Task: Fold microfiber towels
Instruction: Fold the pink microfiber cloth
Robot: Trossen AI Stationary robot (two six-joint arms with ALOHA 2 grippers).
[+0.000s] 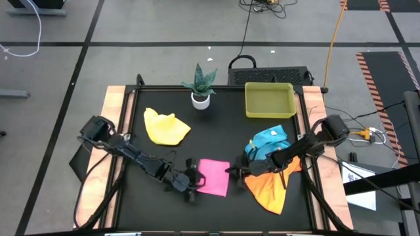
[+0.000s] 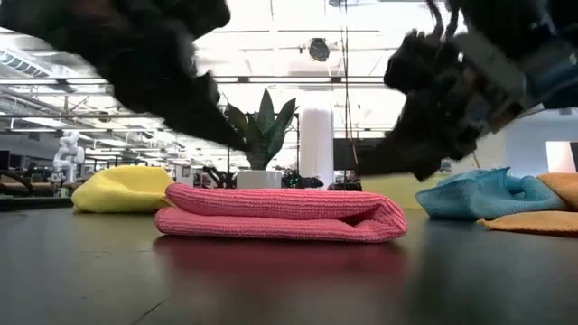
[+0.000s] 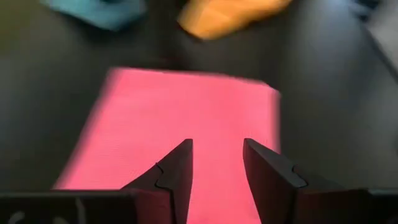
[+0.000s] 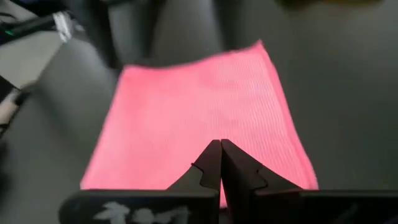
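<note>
The pink towel (image 1: 215,177) lies folded flat on the black table, near its front middle; in the low view the pink towel (image 2: 280,213) shows stacked layers with a rounded fold at its right end. My left gripper (image 3: 217,148) hovers open over the towel's left edge (image 1: 197,179), with nothing between its fingers. My right gripper (image 4: 220,147) is shut and hovers over the towel's right edge (image 1: 230,172); the low view shows it clear of the cloth. The yellow towel (image 1: 166,127) lies bunched at the far left. The blue towel (image 1: 269,142) and the orange towel (image 1: 273,188) lie crumpled at the right.
A yellow-green tray (image 1: 269,99) stands at the far right and a small potted plant (image 1: 201,87) at the far middle. My right arm reaches over the blue and orange towels. Bare black table shows near the front left corner (image 1: 141,203).
</note>
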